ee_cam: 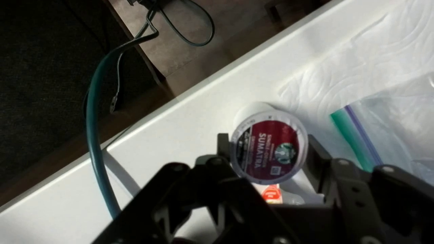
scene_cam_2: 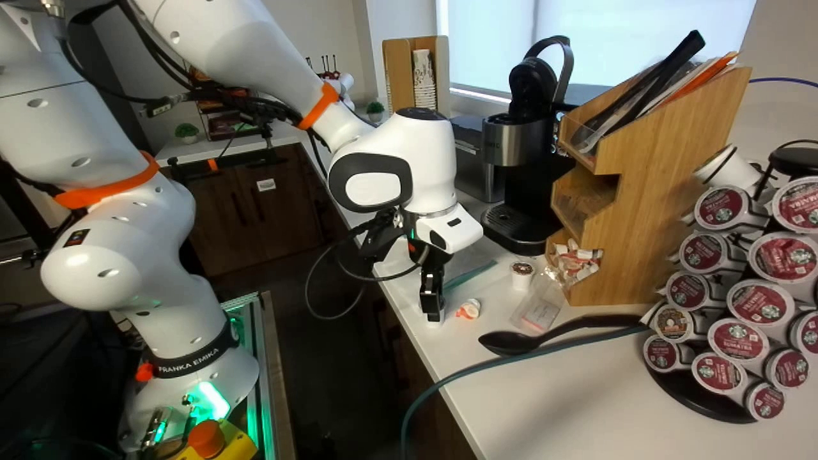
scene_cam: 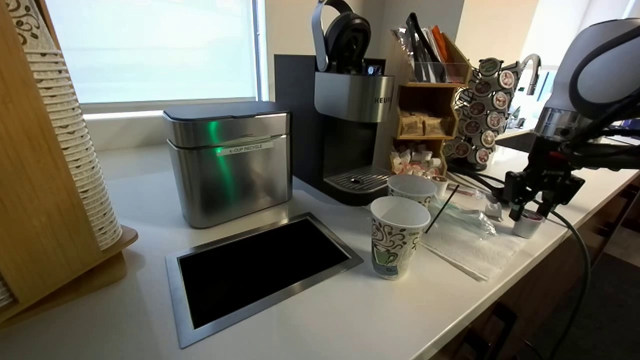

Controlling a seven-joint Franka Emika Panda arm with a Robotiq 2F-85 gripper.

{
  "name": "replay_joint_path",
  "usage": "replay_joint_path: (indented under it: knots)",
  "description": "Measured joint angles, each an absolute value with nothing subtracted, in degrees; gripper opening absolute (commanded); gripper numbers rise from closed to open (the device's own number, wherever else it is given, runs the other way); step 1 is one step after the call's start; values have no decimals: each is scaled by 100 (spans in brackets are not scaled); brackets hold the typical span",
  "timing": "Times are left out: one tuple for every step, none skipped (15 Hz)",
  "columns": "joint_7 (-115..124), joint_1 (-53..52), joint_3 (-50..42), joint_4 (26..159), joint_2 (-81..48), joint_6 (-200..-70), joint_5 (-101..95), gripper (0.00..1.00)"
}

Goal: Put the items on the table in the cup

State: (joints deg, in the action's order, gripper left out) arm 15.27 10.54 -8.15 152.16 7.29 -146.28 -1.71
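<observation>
- Tool (scene_cam: pixel 531 212) points down at the surface (scene_cam: pixel 350 320), fingers (ee_cam: pixel 223 144) on opposite sides of the Sumatra pod (ee_cam: pixel 269 149). Pod's rim fills the gap in the wrist view; cannot tell if the fingers pinch it or stand spread around it.
- Sumatra pod: upright, maroon lid up, looks to be on the surface, close to the edge. Well apart from the front cup (scene_cam: pixel 397 240).
- Second pod (scene_cam_2: pixel 522 276): dark lid, upright, near the coffee maker (scene_cam_2: pixel 521 150) in an exterior view.
- Front cup: patterned, upright, partly hides rear cup (scene_cam: pixel 412 185).
- Paper towel (scene_cam: pixel 475 255): flat, between front cup and Sumatra pod. Zip bag (ee_cam: pixel 364 135), green and purple seal, lies on it.
- White-and-orange creamer (scene_cam_2: pixel 469 309): just beside the tool.
- Black spoon (scene_cam_2: pixel 511 343), clear packet (scene_cam_2: pixel 539 312): near the creamer.
- Teal hose (ee_cam: pixel 93 112): hangs over the surface's edge.
- Steel bin (scene_cam: pixel 235 175): labelled K-CUP RECYCLE, beside a metal-framed opening (scene_cam: pixel 180 300).
- Pod rack (scene_cam_2: pixel 696 397): loaded, near wooden organizer (scene_cam_2: pixel 671 223).
</observation>
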Motion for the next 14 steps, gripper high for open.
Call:
replay_joint_path:
  knots:
    - [1527, 1054, -815, 15216, 754, -14628, -171, 29]
    - [1526, 1054, -815, 15216, 795, -14628, -170, 29]
    - [1519, 1054, -815, 15215, 854, -14628, -162, 29]
    - [1462, 1049, -815, 15209, 944, -14626, -100, 29]
    - [1331, 1029, -818, 15195, 1051, -14618, 68, 29]
    - [1100, 978, -829, 15174, 1194, -14602, 348, 29]
    - [851, 906, -838, 15145, 1363, -14568, 635, 29]
    - [570, 800, -846, 15102, 1574, -14448, 917, 29]
    - [341, 680, -853, 15036, 1786, -14262, 1145, 29]
    - [148, 542, -848, 14961, 2029, -13998, 1296, 29]
    - [25, 415, -828, 14880, 2252, -13722, 1363, 29]
    - [-77, 280, -793, 14802, 2487, -13411, 1400, 29]
    - [-161, 149, -744, 14728, 2711, -13105, 1415, 29]
    - [-242, 25, -684, 14674, 2909, -12812, 1416, 29]
